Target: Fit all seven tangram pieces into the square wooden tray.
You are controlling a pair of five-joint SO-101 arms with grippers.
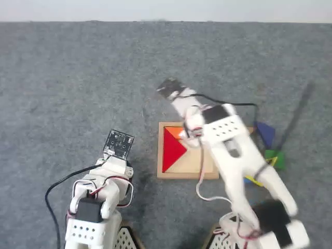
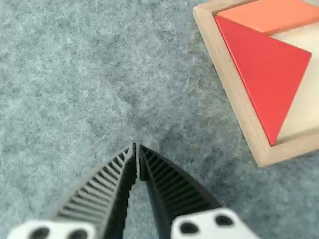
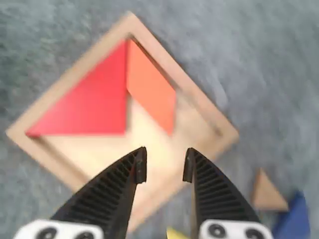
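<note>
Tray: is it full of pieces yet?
Not full. Just a red triangle and an orange piece lie in the tray; the rest of its floor is bare wood.

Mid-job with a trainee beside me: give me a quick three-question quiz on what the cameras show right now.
1. True or false: the red triangle lies inside the wooden tray.
2. The left gripper is: A open; B shut on a blue triangle; C shut and empty.
3. Fill in: the second piece in the tray, touching the red triangle, is coloured ____.
Key: 1 true; 2 C; 3 orange.
</note>
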